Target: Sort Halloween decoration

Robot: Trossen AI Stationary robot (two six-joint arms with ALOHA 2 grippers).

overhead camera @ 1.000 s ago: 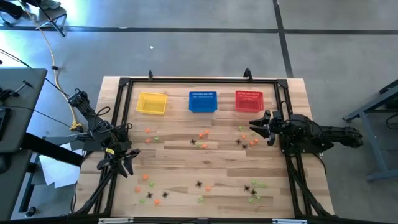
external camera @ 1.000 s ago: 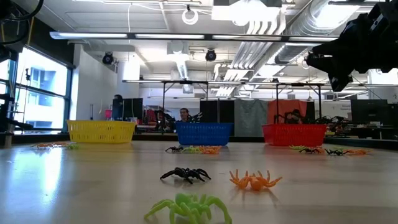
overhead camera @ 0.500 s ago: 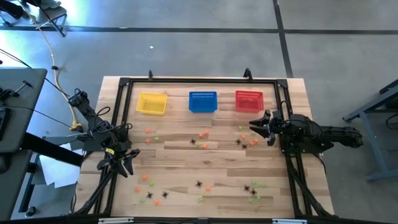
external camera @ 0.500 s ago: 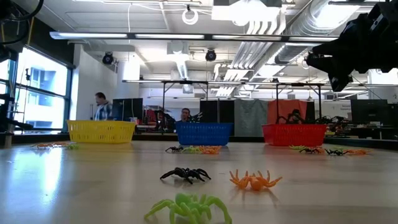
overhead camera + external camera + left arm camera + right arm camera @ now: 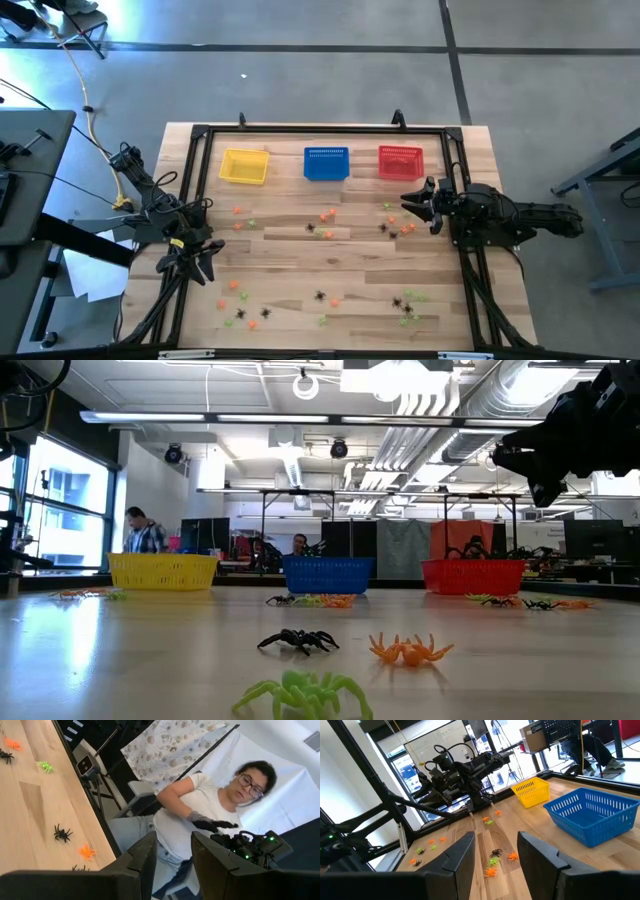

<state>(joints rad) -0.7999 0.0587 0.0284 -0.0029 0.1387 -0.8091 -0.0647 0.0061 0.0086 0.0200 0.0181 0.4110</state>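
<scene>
From above I count three mesh baskets in a row along the far edge of the wooden table (image 5: 280, 245): a yellow basket (image 5: 244, 166), a blue basket (image 5: 325, 163) and a red basket (image 5: 400, 160). The Halloween decoration (image 5: 328, 215) lies scattered loose over the planks, roughly two dozen tiny spiders in black, orange and light green, in clusters near the left edge, mid-table, below the red basket and along the near edge. The left gripper (image 5: 198, 262) hangs over the left edge, fingers parted, holding nothing. The right gripper (image 5: 418, 205) sits over the right side near the red basket, fingers apart and empty.

At table height, three spiders lie closest: one black (image 5: 297, 641), one orange (image 5: 410, 650), one light green (image 5: 305, 693), each glossy moulded plastic with thin curled legs. The baskets stand behind with more spiders in front of them. A person (image 5: 143, 534) shows behind the yellow basket.

Left wrist: both dark fingers (image 5: 142, 865) stand a gap apart with nothing between. I see six spiders along the table edge, and a seated person in a white shirt beyond.

Right wrist: its fingers (image 5: 462, 855) are spread, empty; the blue and yellow baskets show open lattice walls, with spiders strewn on the wood
</scene>
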